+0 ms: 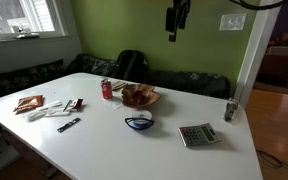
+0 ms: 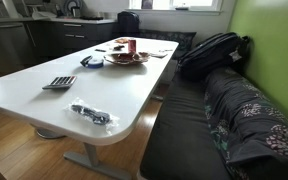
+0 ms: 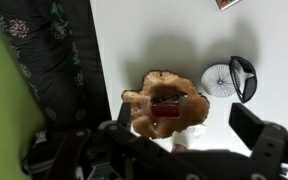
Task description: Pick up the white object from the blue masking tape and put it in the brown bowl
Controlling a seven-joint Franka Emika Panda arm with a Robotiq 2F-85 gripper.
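A: Where does the white object (image 3: 216, 78) sit?
B: At the blue masking tape (image 3: 244, 79), on the white table (image 1: 184, 160). In an exterior view, white shows inside the ring (image 1: 138, 122). In the wrist view white fills the ring's round top, so I cannot tell whether it lies in the hole or on the rim
A: And the brown bowl (image 1: 141, 97)?
B: Near the tape but apart from it. A red can (image 1: 107, 89) stands upright just beside the bowl. In the wrist view something red shows at the bowl's middle; what it is I cannot tell
A: What about the gripper (image 1: 177, 18)?
B: It hangs high above the table, touching nothing. The wrist view looks down on the bowl between the two fingers (image 3: 249, 125), which stand wide apart with nothing held between them
A: Anything else around?
B: A grey calculator (image 1: 196, 135) lies flat toward one end of the table, well apart from the tape. Flat packets (image 1: 29, 103) lie toward the opposite end. A black backpack (image 2: 216, 50) rests on the bench (image 2: 184, 130) beside the table
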